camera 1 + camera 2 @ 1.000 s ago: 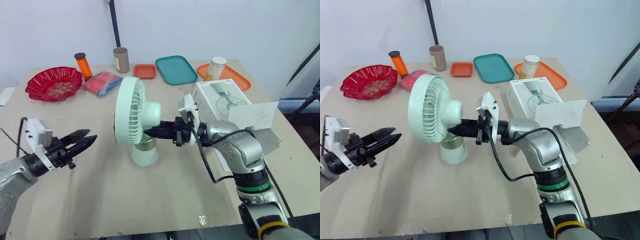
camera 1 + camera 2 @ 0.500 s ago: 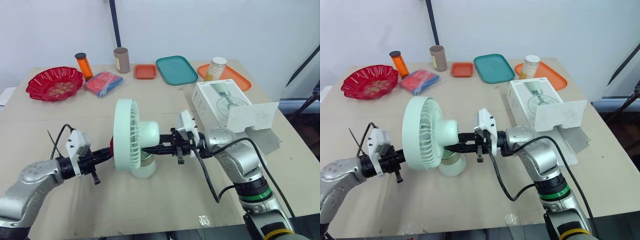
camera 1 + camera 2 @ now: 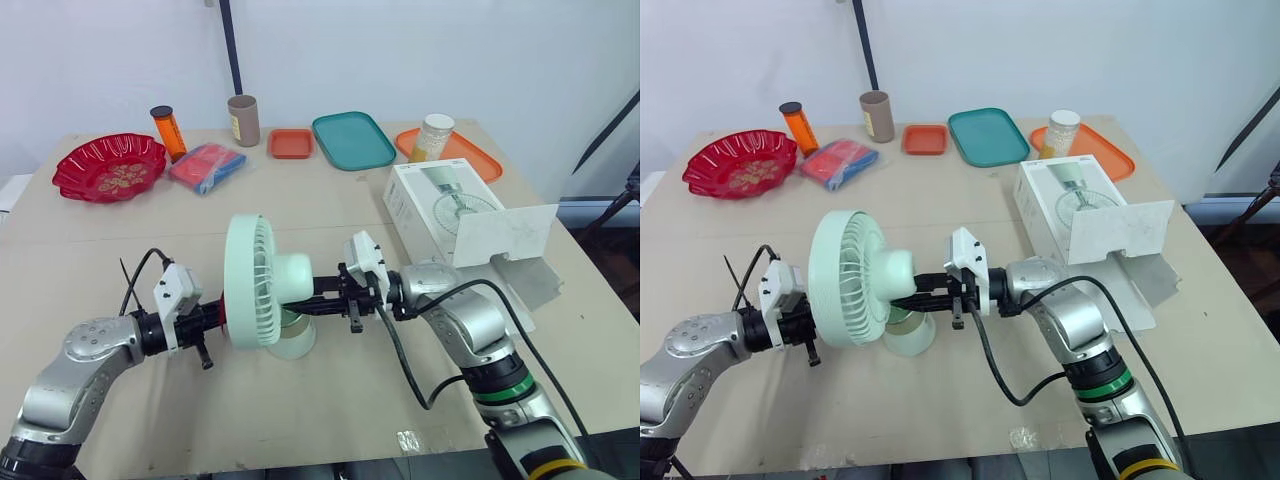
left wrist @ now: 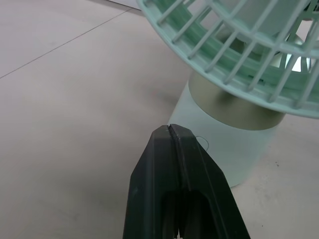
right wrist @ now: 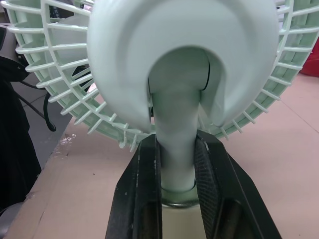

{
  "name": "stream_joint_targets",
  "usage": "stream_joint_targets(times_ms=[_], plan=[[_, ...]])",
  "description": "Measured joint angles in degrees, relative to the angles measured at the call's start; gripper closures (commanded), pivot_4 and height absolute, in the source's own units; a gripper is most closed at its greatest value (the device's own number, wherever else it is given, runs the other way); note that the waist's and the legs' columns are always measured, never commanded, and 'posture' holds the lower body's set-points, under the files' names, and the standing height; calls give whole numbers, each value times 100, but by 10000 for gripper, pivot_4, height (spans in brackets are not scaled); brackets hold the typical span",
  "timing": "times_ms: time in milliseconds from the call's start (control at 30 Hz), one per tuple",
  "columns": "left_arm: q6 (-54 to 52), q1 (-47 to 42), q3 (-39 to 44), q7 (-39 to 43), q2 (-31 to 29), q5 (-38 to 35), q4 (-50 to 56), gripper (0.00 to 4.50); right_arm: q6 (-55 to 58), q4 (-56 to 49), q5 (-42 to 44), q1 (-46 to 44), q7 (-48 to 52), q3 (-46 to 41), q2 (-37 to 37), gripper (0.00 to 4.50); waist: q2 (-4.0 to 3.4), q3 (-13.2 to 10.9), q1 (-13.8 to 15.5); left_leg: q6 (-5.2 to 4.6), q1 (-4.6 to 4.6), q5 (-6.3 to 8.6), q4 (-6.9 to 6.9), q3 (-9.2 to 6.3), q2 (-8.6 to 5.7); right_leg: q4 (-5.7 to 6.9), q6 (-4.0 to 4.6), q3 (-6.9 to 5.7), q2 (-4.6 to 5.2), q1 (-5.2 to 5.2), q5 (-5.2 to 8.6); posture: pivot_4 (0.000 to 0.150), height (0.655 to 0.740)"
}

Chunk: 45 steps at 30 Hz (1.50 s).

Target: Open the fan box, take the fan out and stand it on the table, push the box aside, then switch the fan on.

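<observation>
Table (image 3: 330,395): fan (image 3: 252,296) neck pinched between right gripper (image 5: 177,145) jaws.

No text, brand or number is legible on the fan box (image 3: 432,203) or anything else.

test lab, bare white wall (image 3: 420,50), prop-strewn table (image 3: 110,245)

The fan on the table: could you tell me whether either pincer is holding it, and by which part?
The right pincer grips the fan by the neck behind its head. The left pincer is shut on nothing, near the fan's base.
</observation>
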<state>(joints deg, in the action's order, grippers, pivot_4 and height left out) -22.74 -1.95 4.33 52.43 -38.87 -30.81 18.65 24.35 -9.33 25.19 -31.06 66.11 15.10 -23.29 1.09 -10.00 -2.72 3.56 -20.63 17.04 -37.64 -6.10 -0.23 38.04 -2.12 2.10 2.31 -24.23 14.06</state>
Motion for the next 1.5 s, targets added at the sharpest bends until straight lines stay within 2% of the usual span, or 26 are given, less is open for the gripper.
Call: stream_joint_targets(times_ms=[500, 1500], plan=[[157, 23, -481, 207, 153, 326, -222, 44536, 4, -4, -31, 1, -61, 14, 40, 41796, 0, 1, 0, 0, 2, 0, 0, 0, 0, 2, 0, 0, -1, 1, 0, 1500, 7400], [259, -201, -556, 313, 268, 440, -460, 44536, 30, -151, -32, 105, -256, 14, 17, 41796, 1, 2, 2, 0, 3, 0, -7, -1, -1, 5, 0, 0, 1, 5, 0, 1500, 7400]])
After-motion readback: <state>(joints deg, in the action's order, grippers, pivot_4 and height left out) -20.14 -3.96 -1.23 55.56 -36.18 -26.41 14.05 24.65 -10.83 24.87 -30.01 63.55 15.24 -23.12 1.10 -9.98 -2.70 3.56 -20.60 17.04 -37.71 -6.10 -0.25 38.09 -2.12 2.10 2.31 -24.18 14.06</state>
